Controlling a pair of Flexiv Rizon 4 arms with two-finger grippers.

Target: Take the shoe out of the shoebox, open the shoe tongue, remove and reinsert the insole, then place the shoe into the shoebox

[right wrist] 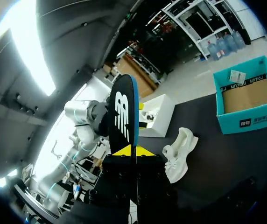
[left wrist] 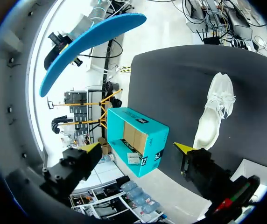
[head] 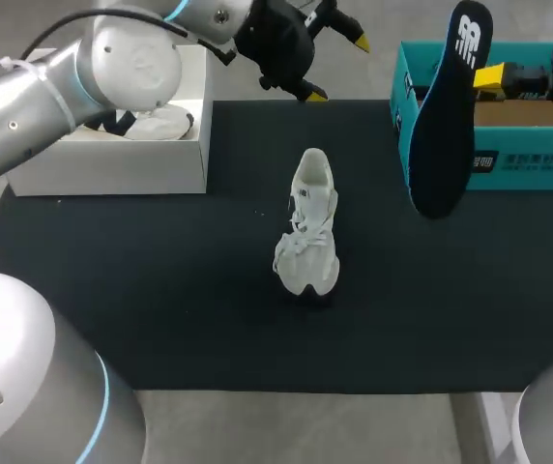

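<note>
The white shoe (head: 310,227) sits on the dark mat (head: 160,290) at the centre of the head view, toe toward the lower edge, well apart from the teal shoebox (head: 547,169) at the upper right and the white box (head: 112,169) at the upper left. The right gripper (head: 487,79), at the upper right over the shoebox, is clamped on the dark insole (head: 446,126), which hangs on edge. The left gripper (head: 336,68), at the upper middle, has its fingers spread wide, holding nothing
</note>
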